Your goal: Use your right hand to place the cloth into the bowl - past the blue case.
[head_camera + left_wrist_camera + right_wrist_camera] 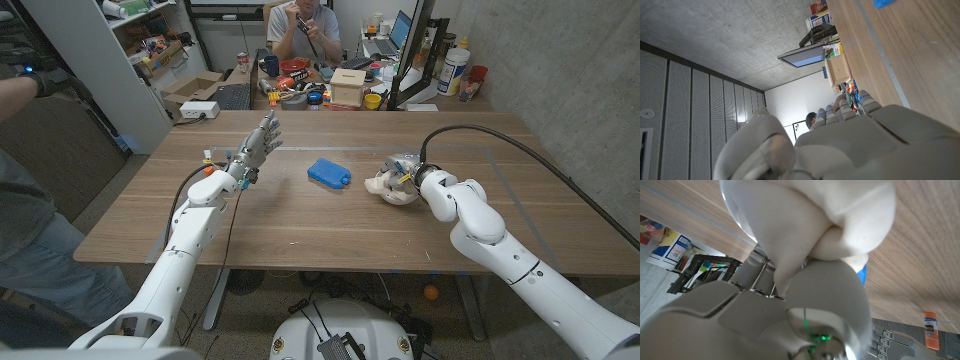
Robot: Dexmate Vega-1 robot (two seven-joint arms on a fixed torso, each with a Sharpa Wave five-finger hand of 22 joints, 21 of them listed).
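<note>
Right hand (408,176) sits at centre-right of the head view, wrapped around the cream-white cloth (384,187), gripping it just above the wooden table (300,215). In the right wrist view the cloth (840,215) bulges pale against the hand. The small flat blue case (328,173) lies at frame centre, just left of the cloth. Left hand (255,150) is raised at centre-left, fingers spread and holding nothing. I can make out a red bowl on the back desk.
</note>
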